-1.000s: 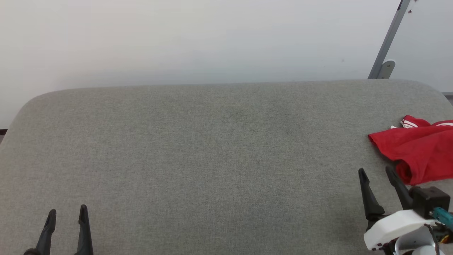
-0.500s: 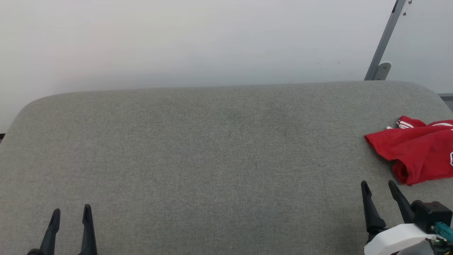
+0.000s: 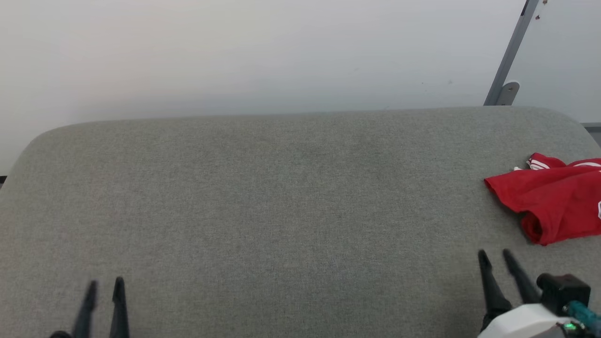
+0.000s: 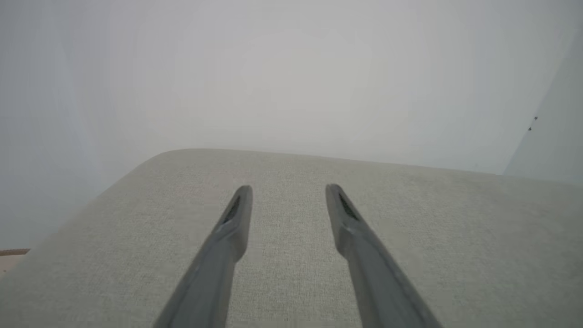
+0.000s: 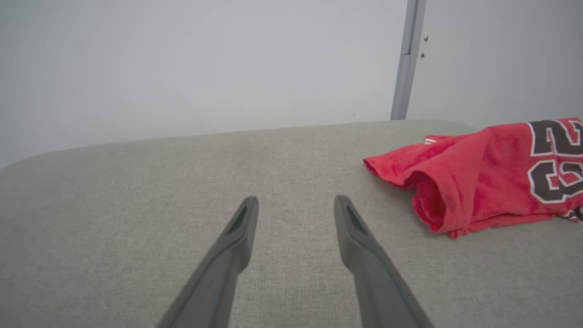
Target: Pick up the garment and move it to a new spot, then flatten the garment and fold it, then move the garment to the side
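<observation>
Head view shows the shirt (image 3: 549,206) lying bunched up at the far right of the grey pad (image 3: 281,197), running off the right edge, with a rolled end toward the robot. The right gripper (image 3: 494,257) is near it, and the shirt lies ahead of it and to its right, while the left gripper (image 3: 105,283) is well apart, across the pad. Both grippers are partly open and hold nothing, so I think the right arm should reach.
</observation>
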Tool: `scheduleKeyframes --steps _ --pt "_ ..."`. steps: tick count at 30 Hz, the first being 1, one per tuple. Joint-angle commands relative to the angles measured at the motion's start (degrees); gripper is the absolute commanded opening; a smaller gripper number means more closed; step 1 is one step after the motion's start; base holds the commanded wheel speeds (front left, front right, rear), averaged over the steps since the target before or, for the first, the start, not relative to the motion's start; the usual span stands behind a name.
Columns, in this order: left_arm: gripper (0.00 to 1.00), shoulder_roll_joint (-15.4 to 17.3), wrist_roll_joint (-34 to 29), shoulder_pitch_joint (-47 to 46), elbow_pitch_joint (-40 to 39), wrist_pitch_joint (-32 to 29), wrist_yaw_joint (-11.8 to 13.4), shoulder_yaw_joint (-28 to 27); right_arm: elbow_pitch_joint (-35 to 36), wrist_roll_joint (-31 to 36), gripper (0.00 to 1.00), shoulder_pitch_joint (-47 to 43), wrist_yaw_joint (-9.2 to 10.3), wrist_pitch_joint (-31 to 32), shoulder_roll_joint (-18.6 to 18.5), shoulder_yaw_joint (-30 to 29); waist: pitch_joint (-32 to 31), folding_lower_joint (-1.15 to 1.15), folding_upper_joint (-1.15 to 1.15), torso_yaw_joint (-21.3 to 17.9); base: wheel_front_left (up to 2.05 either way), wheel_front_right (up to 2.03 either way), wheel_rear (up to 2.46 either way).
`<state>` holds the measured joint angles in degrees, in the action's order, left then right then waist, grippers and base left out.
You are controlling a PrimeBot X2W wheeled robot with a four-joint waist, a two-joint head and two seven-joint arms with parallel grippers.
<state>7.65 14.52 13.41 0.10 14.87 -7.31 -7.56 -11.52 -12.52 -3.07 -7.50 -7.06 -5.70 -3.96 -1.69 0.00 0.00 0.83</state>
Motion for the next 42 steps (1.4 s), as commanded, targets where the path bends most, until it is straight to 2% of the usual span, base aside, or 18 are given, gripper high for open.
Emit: scheduleKeyframes --steps 1,19,42 --pt "0.00 -0.25 0.11 0.05 0.43 -0.03 0.00 0.08 -0.41 -0.11 0.00 -0.14 0.00 0.04 0.09 -0.01 0.00 0.00 0.00 0.00 0.00 0.00 0.00" --pt "0.00 -1.18 17.99 -4.49 3.73 -4.63 -0.04 0.63 -1.10 -18.13 0.00 2.03 0.01 3.21 0.75 -0.69 0.26 0.00 0.00 -0.12 0.00 0.00 0.00" --pt "0.00 -2.05 35.89 -9.14 6.71 -9.44 -0.10 0.98 -1.43 -36.45 0.00 4.35 0.01 6.23 1.35 -1.21 0.59 0.00 0.00 -0.26 0.00 0.00 0.00"
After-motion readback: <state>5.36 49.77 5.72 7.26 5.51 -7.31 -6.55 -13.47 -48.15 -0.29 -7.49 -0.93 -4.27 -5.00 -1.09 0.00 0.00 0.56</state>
